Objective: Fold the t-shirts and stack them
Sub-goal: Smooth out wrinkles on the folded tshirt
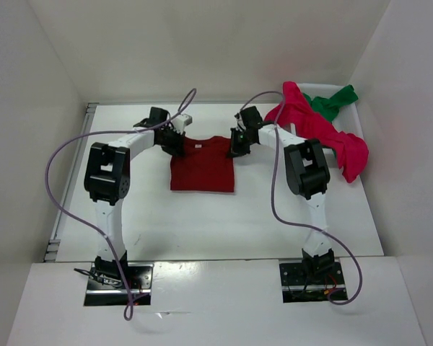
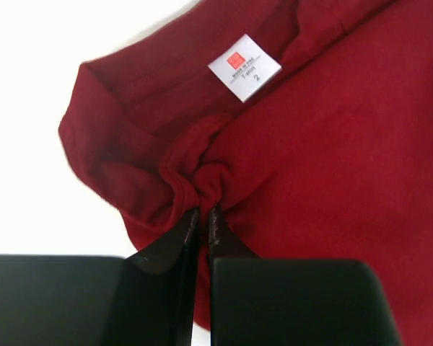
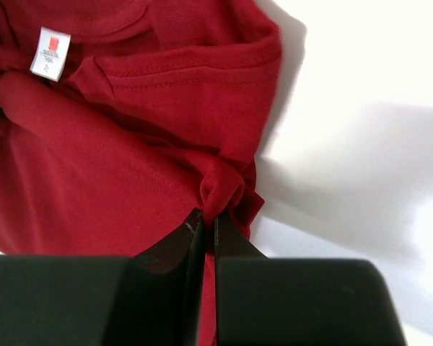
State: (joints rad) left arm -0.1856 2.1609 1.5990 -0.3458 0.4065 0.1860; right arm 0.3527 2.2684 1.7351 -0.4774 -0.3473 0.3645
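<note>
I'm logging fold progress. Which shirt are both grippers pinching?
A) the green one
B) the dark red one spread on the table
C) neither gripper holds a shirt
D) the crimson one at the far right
B: the wrist views show the left gripper and right gripper each shut on bunched cloth of the dark red shirt.

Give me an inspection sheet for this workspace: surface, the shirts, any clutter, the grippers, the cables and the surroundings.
Surface: white table, bare around the middle shirt.
Job's things: dark red t-shirt lying flat mid-table, its white label showing at the collar; crimson t-shirt crumpled at the far right, with the green t-shirt bunched behind it.
Clutter: nothing seen.
Grippers: left gripper shut on a pinch of the dark red t-shirt at its far left corner; right gripper shut on a pinch at its far right corner.
Cables: purple cables loop loosely from each arm down to its base.
Surroundings: white walls on three sides.
</note>
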